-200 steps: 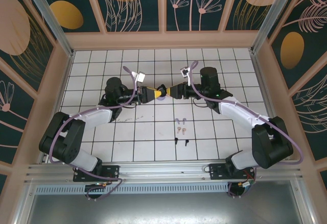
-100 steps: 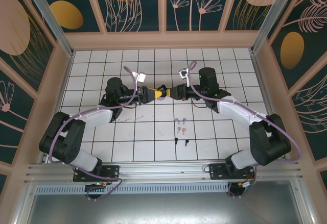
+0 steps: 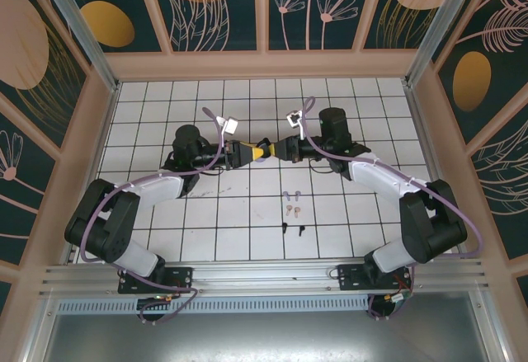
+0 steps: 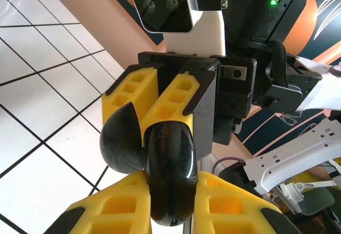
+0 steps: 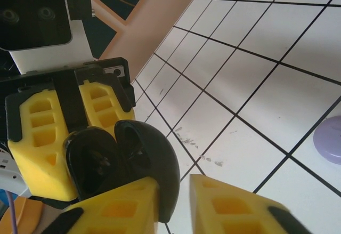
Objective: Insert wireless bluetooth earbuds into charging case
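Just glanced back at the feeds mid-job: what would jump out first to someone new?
Mid-air at centre, the left end effector clamps a black charging case, its lid open, while the right end effector meets it head-on, yellow fingers at the lid. Below them in the top view, three earbud pairs, lavender, pink and black, lie in a column on the tiled table.

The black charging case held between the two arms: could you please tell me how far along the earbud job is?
Done: the charging case is off the table, clamped in the left fingers, and looks hinged open. In hand: the right fingers flank its lid edge; a firm grip is unclear. Left: the lavender, pink and black earbuds all lie on the table, none inserted.
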Robot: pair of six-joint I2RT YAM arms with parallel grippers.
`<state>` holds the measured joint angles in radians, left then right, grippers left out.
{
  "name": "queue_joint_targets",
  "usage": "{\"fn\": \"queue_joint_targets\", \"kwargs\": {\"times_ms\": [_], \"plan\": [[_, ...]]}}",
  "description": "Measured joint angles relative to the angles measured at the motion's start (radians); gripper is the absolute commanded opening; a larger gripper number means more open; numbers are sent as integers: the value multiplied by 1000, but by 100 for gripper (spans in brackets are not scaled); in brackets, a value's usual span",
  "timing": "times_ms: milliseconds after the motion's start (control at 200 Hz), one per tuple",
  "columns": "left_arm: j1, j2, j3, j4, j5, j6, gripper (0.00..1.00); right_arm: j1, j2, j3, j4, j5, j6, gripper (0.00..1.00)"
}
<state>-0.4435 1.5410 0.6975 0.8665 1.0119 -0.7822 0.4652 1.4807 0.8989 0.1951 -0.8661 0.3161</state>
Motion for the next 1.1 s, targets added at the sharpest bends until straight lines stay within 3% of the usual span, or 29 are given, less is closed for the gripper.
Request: {"fn": "queue_joint_targets", "kwargs": {"times_ms": [140, 220, 445, 546, 761, 966, 1101], "plan": [[0, 3, 0, 0, -2, 0, 0, 0, 2, 0, -2, 1, 0, 0], [-1, 5, 0, -3, -6, 1, 0, 0, 2, 1, -6, 3, -4, 0], [-8, 5, 0, -32, -53, 34, 53, 1, 2, 20, -43, 42, -16, 0], [-8, 4, 3, -82, -99, 72, 68, -2, 3, 49, -90, 93, -33, 0], [-8, -27, 77, -301, -188, 209, 88, -40, 4, 119, -212, 200, -88, 0], [-8, -57, 255, -562, -271, 378, 98, -62, 20, 218, -348, 287, -172, 0], [-8, -41, 383, -715, -359, 451, 99, -63, 42, 284, -429, 351, -232, 0]]}}
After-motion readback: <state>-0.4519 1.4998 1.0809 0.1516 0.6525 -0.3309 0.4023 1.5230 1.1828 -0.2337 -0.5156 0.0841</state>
